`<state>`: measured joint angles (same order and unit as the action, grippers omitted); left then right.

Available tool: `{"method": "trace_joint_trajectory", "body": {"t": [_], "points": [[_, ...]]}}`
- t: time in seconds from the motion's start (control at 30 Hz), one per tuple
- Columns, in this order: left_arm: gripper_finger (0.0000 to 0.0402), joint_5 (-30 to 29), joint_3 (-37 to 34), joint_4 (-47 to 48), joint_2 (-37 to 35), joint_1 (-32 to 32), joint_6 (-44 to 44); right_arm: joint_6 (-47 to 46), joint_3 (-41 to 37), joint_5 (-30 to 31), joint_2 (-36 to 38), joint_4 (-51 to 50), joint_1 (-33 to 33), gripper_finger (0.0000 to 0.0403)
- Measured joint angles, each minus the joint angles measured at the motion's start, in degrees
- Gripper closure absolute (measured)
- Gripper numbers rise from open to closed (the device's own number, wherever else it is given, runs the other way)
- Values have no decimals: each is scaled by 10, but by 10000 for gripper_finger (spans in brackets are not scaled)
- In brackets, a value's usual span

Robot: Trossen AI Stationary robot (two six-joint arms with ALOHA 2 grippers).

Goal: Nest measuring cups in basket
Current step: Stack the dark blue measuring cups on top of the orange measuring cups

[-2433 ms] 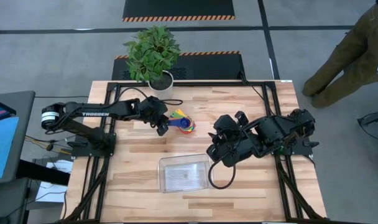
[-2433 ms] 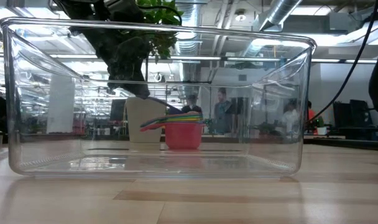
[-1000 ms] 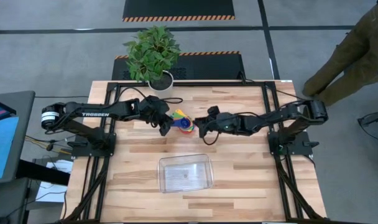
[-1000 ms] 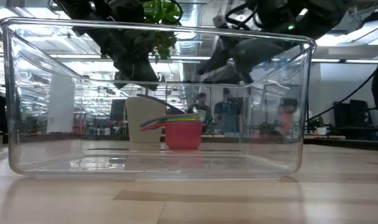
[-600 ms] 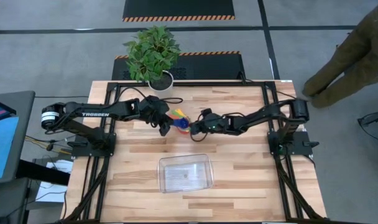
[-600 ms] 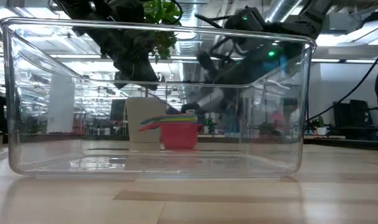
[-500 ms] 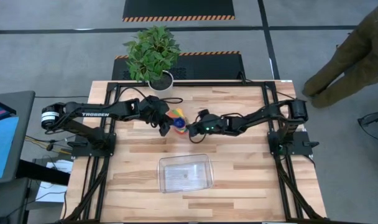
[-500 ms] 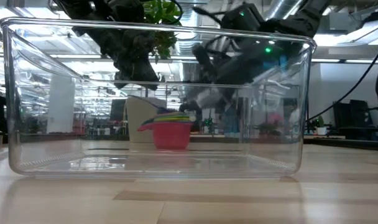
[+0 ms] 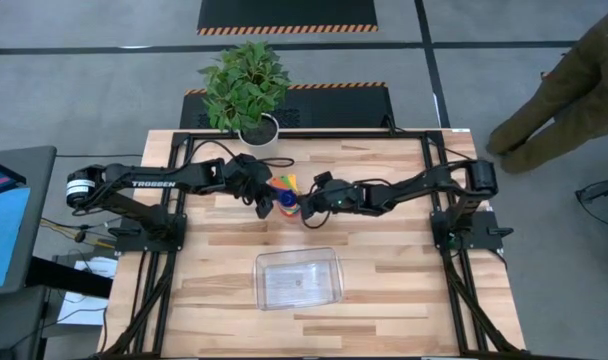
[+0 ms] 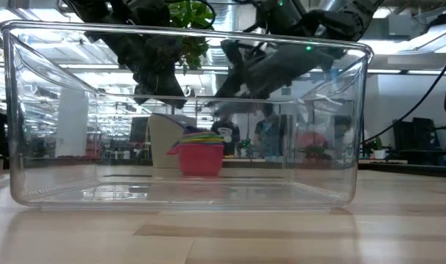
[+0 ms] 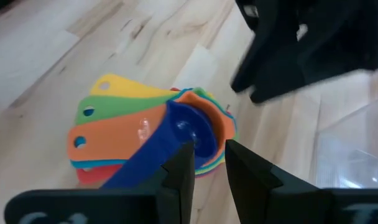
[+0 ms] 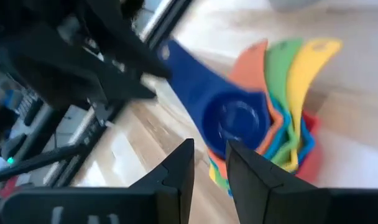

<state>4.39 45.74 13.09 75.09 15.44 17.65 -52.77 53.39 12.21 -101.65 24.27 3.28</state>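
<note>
The measuring cups (image 9: 285, 192) stand nested in one stack on the table behind the basket (image 9: 260, 280), their handles fanned toward the far edge. A dark blue cup (image 11: 192, 132) sits on top, over orange, green, yellow and red ones (image 12: 288, 93). My left gripper (image 9: 265, 206) is at the stack's left, part open above the dark blue cup. My right gripper (image 9: 302, 208) is at the stack's right, open, its fingers (image 12: 176, 168) close to the stack's rim (image 12: 217, 168). My left gripper does not hold the dark blue cup's handle (image 11: 148, 155), which runs from the bowl back under one finger (image 11: 179, 171). That finger hides part of the handle. The fingers slant down from the table's left; the bowl rests in the stack. Whether my right gripper touches the stack I cannot tell.
A potted plant in a white pot (image 9: 257, 130) stands at the table's far edge behind the stack. The basket's clear wall (image 10: 186, 33) fills the low view. A person (image 9: 574, 80) stands beyond the table's far right corner.
My right gripper has moved toward the table's left edge, sinking a long way and rolling, up to the stack's right side. The stack of cups has slid a little toward the left. My left gripper has kept still.
</note>
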Motion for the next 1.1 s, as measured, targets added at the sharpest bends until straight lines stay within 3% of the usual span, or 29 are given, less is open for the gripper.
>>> {"method": "trace_joint_trajectory", "body": {"t": [0.4, 0.7, 1.1], "points": [[325, -5, 0, 0, 0, 0, 0, 2, 68, -17, -81, 12, -4, 296], [325, -6, 0, 37, 0, 0, 2, 3, 83, -16, -94, -34, 3, 312], [325, -75, 0, 54, 0, 0, -9, 3, 83, -14, -94, -40, 2, 329]]}}
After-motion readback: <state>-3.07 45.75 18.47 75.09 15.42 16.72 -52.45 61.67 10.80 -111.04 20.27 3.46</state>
